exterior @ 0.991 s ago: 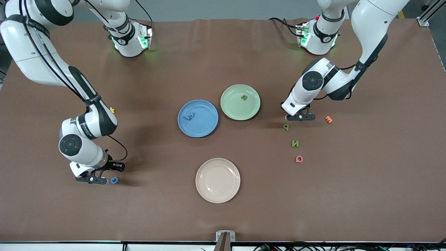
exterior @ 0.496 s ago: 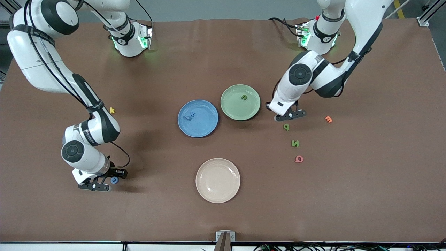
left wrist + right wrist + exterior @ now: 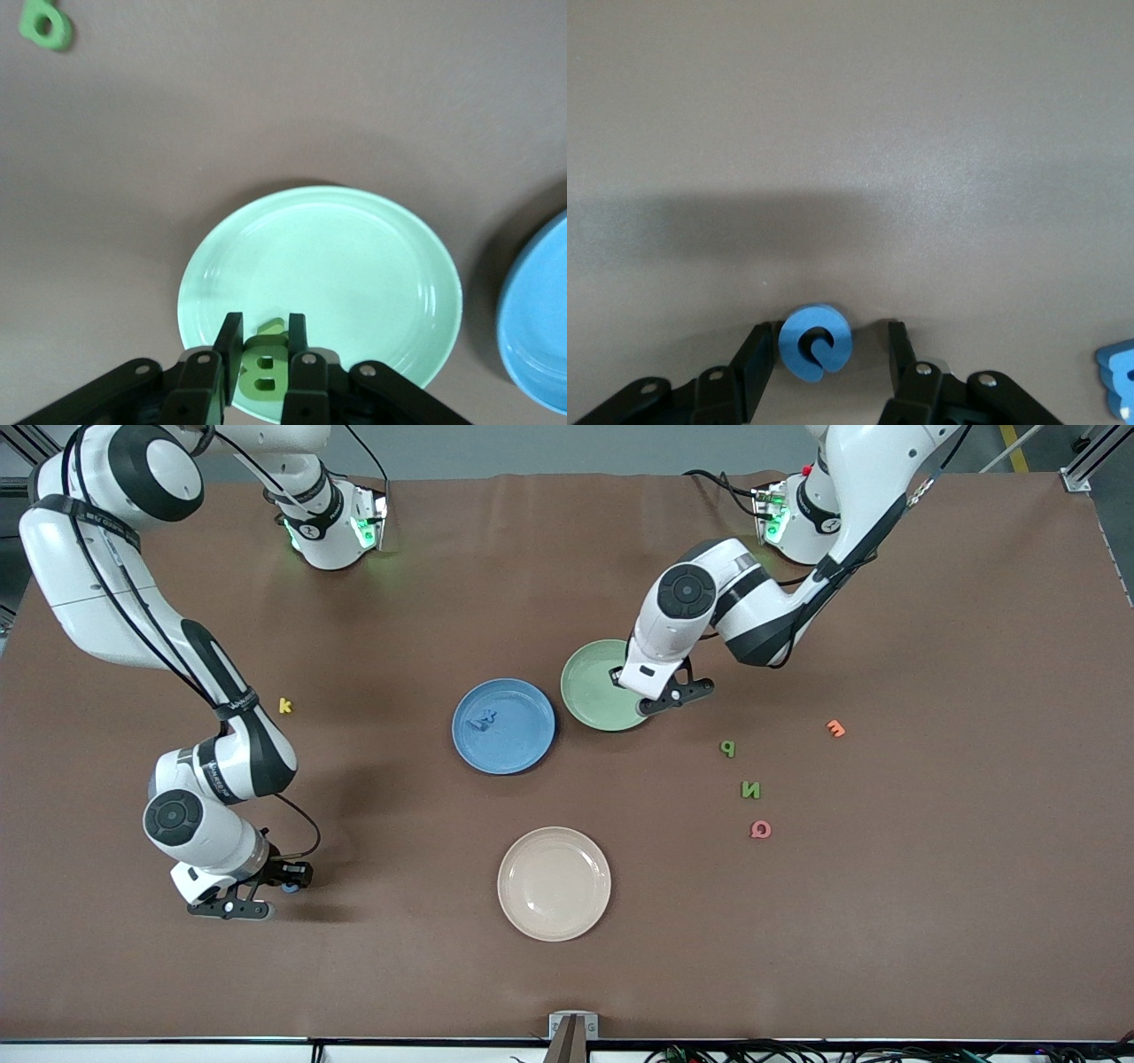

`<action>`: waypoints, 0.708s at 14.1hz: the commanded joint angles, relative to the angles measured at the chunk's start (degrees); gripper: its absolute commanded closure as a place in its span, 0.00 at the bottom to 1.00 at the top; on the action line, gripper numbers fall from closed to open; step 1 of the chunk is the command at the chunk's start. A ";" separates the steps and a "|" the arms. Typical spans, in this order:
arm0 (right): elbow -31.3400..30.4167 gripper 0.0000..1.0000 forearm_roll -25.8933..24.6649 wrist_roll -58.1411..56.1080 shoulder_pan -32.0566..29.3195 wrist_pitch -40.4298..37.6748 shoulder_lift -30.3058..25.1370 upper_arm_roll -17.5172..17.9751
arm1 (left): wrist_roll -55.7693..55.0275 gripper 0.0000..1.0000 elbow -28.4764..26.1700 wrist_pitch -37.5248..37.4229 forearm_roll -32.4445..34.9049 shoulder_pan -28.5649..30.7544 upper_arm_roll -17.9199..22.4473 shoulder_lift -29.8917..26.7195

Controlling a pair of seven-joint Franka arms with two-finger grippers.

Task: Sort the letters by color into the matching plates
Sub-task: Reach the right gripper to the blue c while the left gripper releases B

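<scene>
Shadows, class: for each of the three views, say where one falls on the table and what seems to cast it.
Front view: soft dark patches lie on the table beside both arms. Left wrist view: a shadow rims the green plate under the left gripper. Right wrist view: a broad dark band crosses the cloth above the blue letter between the right gripper fingers.

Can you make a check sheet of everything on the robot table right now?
Surface: brown table, bare between the things.
Job's things: blue plate holds blue letters; green plate has one green letter; green P and green N lie toward the left arm's end.
Clutter: cream plate, yellow K, orange E, pink Q.
Hands: left hand shut on a green B over the green plate; right hand open around a blue round letter on the table.
Cables: along the table's near edge.
Surroundings: grey floor past the table's far edge.
</scene>
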 commanded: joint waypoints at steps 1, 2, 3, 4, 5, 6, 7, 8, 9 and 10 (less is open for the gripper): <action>2.69 0.41 -1.19 -0.54 0.52 -0.03 2.45 -0.53 | -0.78 0.85 1.51 -0.72 0.85 -3.40 3.21 1.92; 2.69 0.43 -1.19 -0.54 0.43 -0.03 2.45 -0.53 | -0.78 0.85 1.34 -0.63 2.07 -4.45 4.17 2.27; 2.60 0.51 -1.01 -0.45 0.43 -0.03 2.54 -0.53 | -0.96 0.85 1.33 -0.55 3.39 -4.90 4.88 3.06; 2.60 0.70 -0.93 -0.36 0.43 -0.03 2.45 -0.53 | -2.09 0.85 1.33 -0.46 4.79 -4.99 4.97 3.94; 2.60 0.87 -0.75 -0.19 0.43 -0.03 2.54 -0.53 | -3.58 0.84 1.42 -0.28 6.37 -4.90 4.98 4.73; 2.51 0.96 -0.66 0.07 0.52 -0.03 2.54 -0.53 | -4.46 0.84 1.42 0.24 7.17 -4.99 4.98 5.00; 2.60 1.00 -0.31 0.25 0.34 -0.29 2.36 -0.53 | -4.56 0.84 1.42 0.86 7.53 -4.99 4.98 5.43; 2.51 1.00 -0.05 0.69 0.60 -0.73 1.75 -0.35 | -4.56 0.84 1.33 1.73 7.88 -4.99 4.98 5.61; 1.99 1.00 0.04 2.60 0.95 -2.65 0.61 -0.09 | -4.65 0.84 1.33 2.44 7.97 -4.99 5.06 5.88; 0.85 1.00 0.30 6.37 0.78 -6.50 -1.05 1.04 | -4.65 0.82 1.33 2.53 7.97 -4.99 5.06 6.05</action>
